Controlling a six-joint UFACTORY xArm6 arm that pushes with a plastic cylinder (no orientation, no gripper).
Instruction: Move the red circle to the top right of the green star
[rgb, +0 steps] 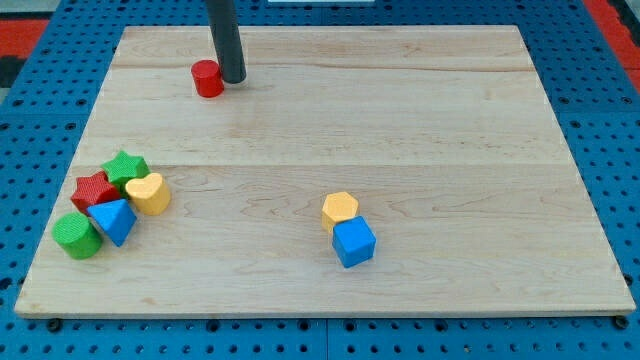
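My tip (234, 80) rests on the tabletop (420, 130) near the view's top, a little left of centre, touching or just beside the right edge of the red circle (208, 78). There is no gripper on this arm, so nothing opens, closes or holds; the rod can only shove. The red circle therefore lies to the view's left of my tip, at about the same height in the view. The green star (126, 166) sits well apart from it, lower and further left, at the top of a tight cluster with a red star (93, 189), a yellow heart-like block (150, 193), a blue triangular block (114, 220) and a green cylinder (76, 235). A yellow hexagon (340, 208) and a blue cube (353, 242) touch each other lower in the view, right of centre, clear of the route. Judging from this layout, the circle must travel down and slightly left to end just above and right of the green star, so my tip, now on the circle's right, seems to need a place more toward its upper side to push that way.
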